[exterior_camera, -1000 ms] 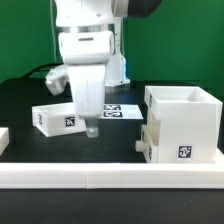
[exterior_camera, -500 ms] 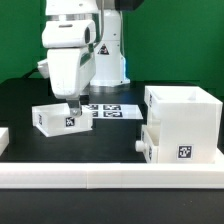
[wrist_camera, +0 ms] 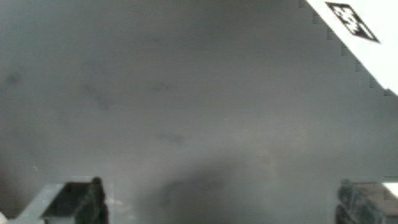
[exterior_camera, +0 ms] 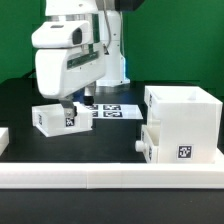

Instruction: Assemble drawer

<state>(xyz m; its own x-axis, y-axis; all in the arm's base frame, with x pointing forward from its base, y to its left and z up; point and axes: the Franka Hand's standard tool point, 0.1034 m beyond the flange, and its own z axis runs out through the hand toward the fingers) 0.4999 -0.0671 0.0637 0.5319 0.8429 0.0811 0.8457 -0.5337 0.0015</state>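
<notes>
The drawer housing (exterior_camera: 184, 122) stands tall at the exterior view's right. One knobbed tray (exterior_camera: 150, 146) sits in its lower slot, knob toward the left. The second tray (exterior_camera: 56, 118) lies loose on the black table at the left. My gripper (exterior_camera: 74, 102) hangs just above the loose tray's right end, and it is open and empty. In the wrist view the gripper (wrist_camera: 217, 205) shows both fingertips (wrist_camera: 71, 200) wide apart over blurred dark table. A white tagged edge (wrist_camera: 356, 25) crosses one corner; I cannot tell which part it is.
The marker board (exterior_camera: 112, 110) lies flat behind the gripper, mid-table. A long low white rail (exterior_camera: 110, 178) runs along the front edge. A small white piece (exterior_camera: 3, 138) shows at the far left edge.
The gripper has moved toward the exterior view's left, from beside the marker board to over the loose tray's right end. The trays and housing have not moved.
</notes>
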